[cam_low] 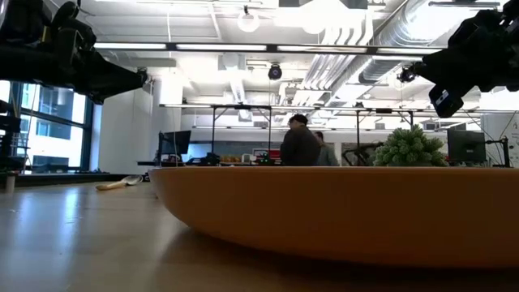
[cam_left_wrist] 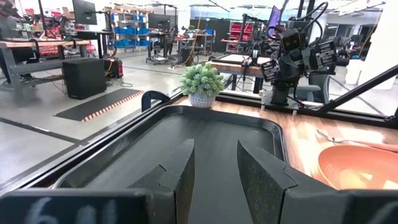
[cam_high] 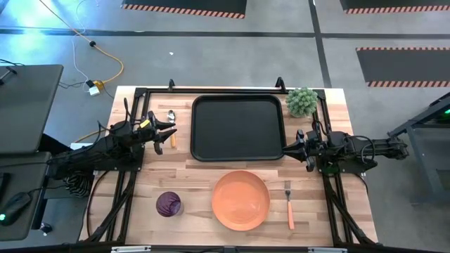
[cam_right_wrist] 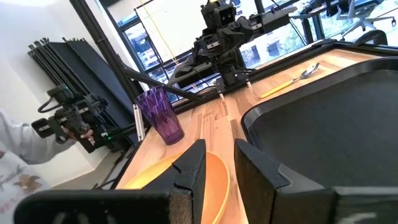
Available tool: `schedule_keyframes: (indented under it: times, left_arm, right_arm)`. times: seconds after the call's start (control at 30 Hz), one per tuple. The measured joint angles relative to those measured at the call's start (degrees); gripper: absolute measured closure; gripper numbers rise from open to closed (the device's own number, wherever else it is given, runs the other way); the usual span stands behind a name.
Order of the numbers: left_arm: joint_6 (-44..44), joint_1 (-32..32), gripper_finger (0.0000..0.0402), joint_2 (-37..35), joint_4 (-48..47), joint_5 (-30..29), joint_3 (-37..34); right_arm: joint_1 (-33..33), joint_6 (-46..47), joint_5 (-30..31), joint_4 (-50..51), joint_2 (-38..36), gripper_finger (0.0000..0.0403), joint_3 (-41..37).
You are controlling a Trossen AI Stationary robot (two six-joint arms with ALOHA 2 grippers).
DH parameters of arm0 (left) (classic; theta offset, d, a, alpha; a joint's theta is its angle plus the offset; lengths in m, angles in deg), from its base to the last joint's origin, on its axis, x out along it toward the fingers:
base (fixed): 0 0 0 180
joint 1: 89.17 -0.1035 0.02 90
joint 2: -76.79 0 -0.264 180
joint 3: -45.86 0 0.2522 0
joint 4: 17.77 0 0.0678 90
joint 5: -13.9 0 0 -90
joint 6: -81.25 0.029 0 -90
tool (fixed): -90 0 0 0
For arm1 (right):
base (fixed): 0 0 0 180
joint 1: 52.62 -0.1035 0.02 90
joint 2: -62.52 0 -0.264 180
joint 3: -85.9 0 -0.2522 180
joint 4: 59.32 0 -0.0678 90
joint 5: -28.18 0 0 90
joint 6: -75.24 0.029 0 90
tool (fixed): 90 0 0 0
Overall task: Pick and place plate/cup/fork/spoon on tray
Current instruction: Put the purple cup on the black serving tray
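Observation:
The black tray (cam_high: 239, 128) lies at the middle far side of the table. An orange plate (cam_high: 240, 200) rests flat in front of it, with the purple cup (cam_high: 169, 204) upright to its left and the fork (cam_high: 289, 205) to its right. The spoon (cam_high: 171, 126) lies left of the tray. My left gripper (cam_high: 167, 132) hangs open above the spoon, pointing level over the tray (cam_left_wrist: 211, 140). My right gripper (cam_high: 292, 147) hangs open at the tray's right edge (cam_right_wrist: 323, 124), pointing level toward my left arm.
A small potted plant (cam_high: 302, 102) stands at the far right corner beside the tray. Black frame rails run along the table's left, right and far edges. People stand in the room beyond the table (cam_low: 302, 144).

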Motion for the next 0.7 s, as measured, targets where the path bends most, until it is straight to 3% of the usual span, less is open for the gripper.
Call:
schedule_keyframes:
  times: [0.4, 0.7]
  left_arm:
    - [-0.5, 0.0, 0.0291, 0.0, 2.8, 0.0, 0.0]
    - [-24.3, 0.0, 0.0291, 0.0, 14.8, -1.3, 0.0]
  right_arm:
    - [0.0, 0.1, 0.5, 0.0, 0.0, 0.0327, 0.0]
    - [0.0, 1.0, 6.4, -0.8, 0.0, 0.0327, 0.0]
